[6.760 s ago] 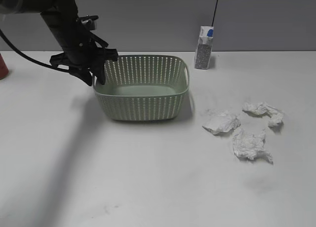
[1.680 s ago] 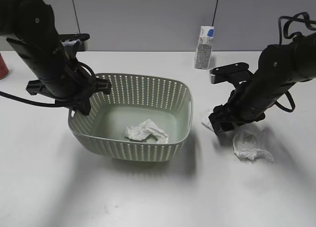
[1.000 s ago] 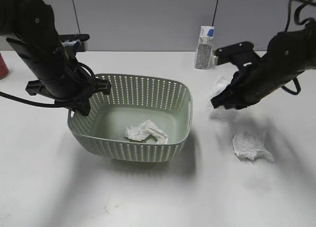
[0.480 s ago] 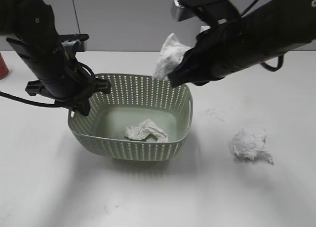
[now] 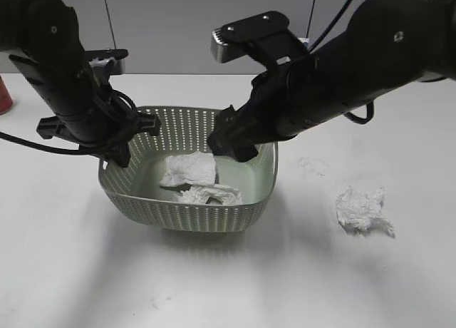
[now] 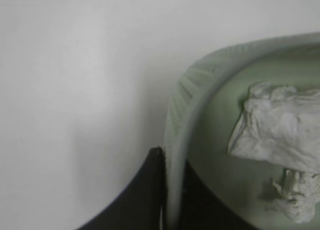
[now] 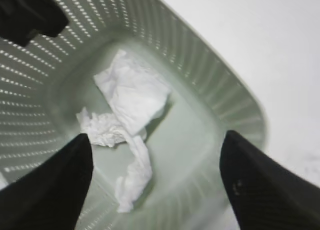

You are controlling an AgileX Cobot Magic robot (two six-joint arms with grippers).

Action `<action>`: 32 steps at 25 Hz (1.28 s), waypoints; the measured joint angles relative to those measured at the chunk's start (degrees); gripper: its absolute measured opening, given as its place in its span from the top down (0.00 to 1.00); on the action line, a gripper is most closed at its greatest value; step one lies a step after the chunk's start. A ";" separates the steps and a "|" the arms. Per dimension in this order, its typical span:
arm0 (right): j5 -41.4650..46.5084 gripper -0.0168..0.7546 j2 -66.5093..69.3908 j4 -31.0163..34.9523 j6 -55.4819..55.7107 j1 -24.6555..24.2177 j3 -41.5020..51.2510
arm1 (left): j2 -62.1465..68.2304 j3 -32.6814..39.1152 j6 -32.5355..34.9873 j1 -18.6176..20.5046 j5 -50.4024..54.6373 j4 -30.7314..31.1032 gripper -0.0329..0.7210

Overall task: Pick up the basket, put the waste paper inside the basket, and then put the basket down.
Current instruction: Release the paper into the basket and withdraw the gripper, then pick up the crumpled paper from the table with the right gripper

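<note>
The pale green basket (image 5: 214,217) stands on the table, its left rim pinched by my left gripper (image 5: 121,139); the left wrist view shows the rim (image 6: 187,105) between the shut jaws (image 6: 172,190). Two white paper wads lie inside the basket: one flat piece (image 5: 189,170) and one crumpled wad (image 5: 210,195); they also show in the right wrist view (image 7: 132,97). My right gripper (image 5: 229,144) hangs open and empty over the basket's right side, its jaws (image 7: 155,180) spread wide. A third paper wad (image 5: 363,210) lies on the table at the right.
A red object (image 5: 3,96) sits at the far left edge of the table. A grey wall stands behind the table. The right arm hides the carton at the back.
My right gripper has moved left and down over the basket and let go of its paper wad, which now lies inside the basket. The left arm and basket have also moved.
</note>
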 joint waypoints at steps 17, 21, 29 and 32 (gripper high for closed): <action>3.74 0.22 -0.99 -8.95 10.48 -23.73 15.06 | 0.00 0.00 -0.07 0.00 0.02 -0.22 0.95; -2.99 0.22 3.82 -8.84 10.56 -23.73 18.22 | 0.00 0.00 -0.14 0.00 0.02 -0.27 0.95; -8.51 0.45 8.73 -10.49 10.37 -23.73 18.04 | 0.00 0.00 -0.16 0.00 -0.03 -0.27 0.95; -8.62 0.76 8.78 -10.48 10.55 -23.73 18.04 | 0.00 0.00 -0.16 0.00 -0.03 -0.33 0.95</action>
